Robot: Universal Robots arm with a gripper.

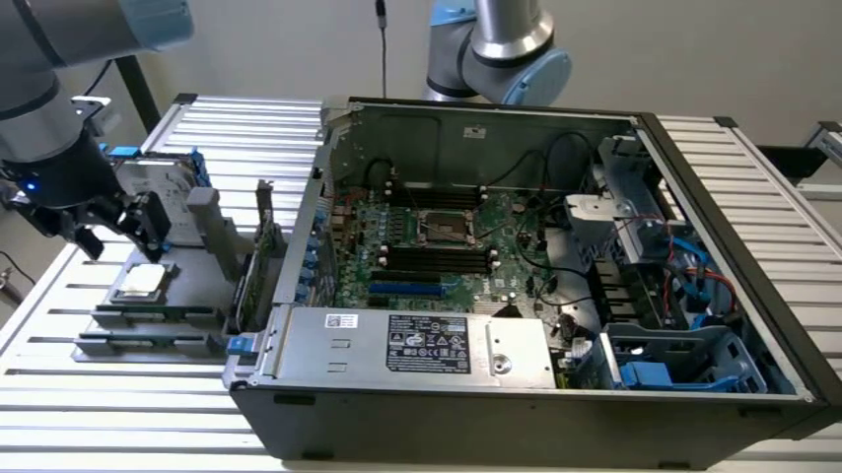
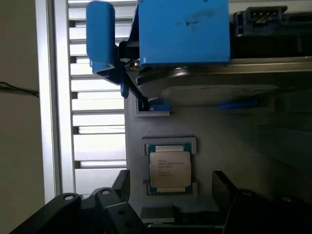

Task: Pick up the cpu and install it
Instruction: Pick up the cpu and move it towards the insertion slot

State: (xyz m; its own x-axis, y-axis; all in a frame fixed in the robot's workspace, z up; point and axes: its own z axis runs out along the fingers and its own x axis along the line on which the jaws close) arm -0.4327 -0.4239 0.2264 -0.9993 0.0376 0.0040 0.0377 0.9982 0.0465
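Note:
The cpu is a small square chip with a silvery top, lying flat in a grey holder at the exterior view's left, outside the computer case. My gripper hangs just above it, open, with nothing between its black fingers. In the wrist view the cpu lies seated in its grey frame, and the gripper straddles it with one dark finger on either side, apart from the chip. The empty socket sits in the middle of the green motherboard inside the case.
A silver hard drive with blue rails stands right behind the cpu holder; its blue rail looms close in the wrist view. Flat grey blocks lie in front. The open case wall rises beside the holder. A slatted table carries everything.

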